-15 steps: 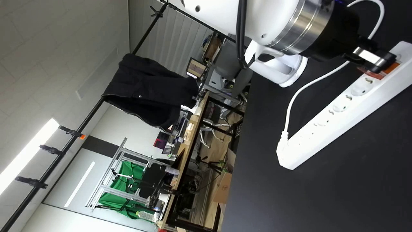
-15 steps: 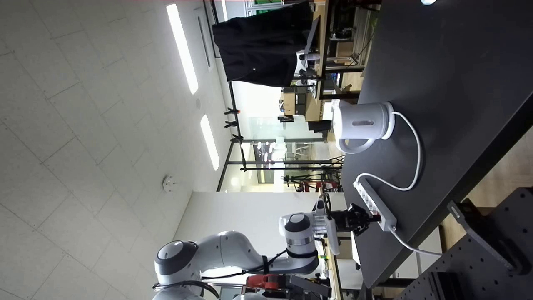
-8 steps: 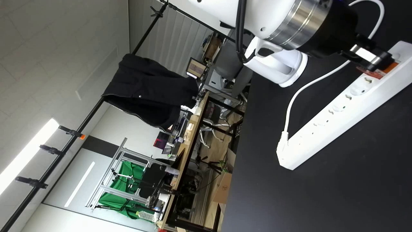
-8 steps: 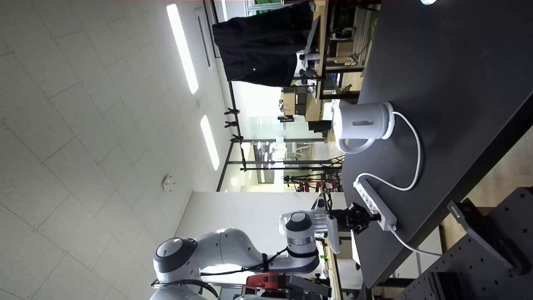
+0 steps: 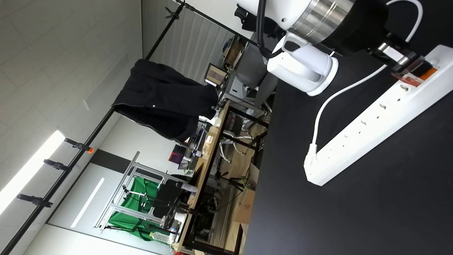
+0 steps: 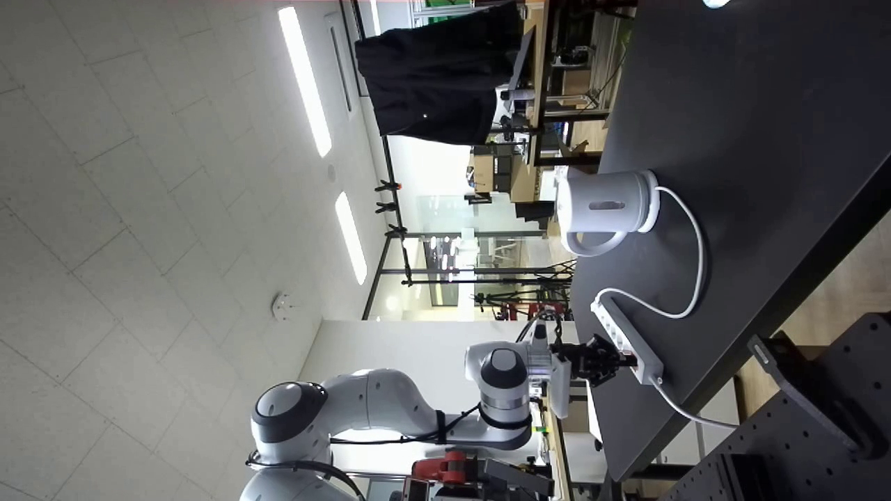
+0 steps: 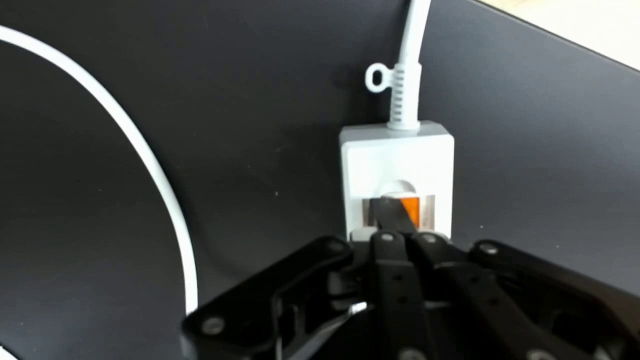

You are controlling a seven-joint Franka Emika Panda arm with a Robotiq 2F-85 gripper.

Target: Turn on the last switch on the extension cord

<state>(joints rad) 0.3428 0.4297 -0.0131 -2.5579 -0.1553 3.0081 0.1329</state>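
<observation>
The white extension cord strip [image 5: 368, 129] lies on the dark table in both exterior views [image 6: 651, 362]; its cable end shows in the wrist view [image 7: 397, 162]. An orange switch [image 7: 412, 209] sits near that cable end and also shows in an exterior view [image 5: 429, 73]. A red part [image 5: 408, 80] shows beside it under the fingertips. My gripper [image 7: 393, 207] is shut, its fingertips together over the orange switch and covering part of it. The fingertips [image 5: 421, 69] are at or very near the strip; I cannot tell whether they press. It also shows in an exterior view [image 6: 630, 360].
A white kettle [image 5: 304, 69] stands on the table [image 6: 752, 139] behind the strip. Its white cord [image 7: 137, 142] curves to a plug [image 5: 311, 157] at the strip's far end. The strip's own cable [image 7: 412, 40] runs toward the table edge [image 7: 565, 41].
The wrist has shifted a little and tilted, moving left in an exterior view. The fingertips moved slightly left, and more of the orange switch shows there. The strip appears still.
</observation>
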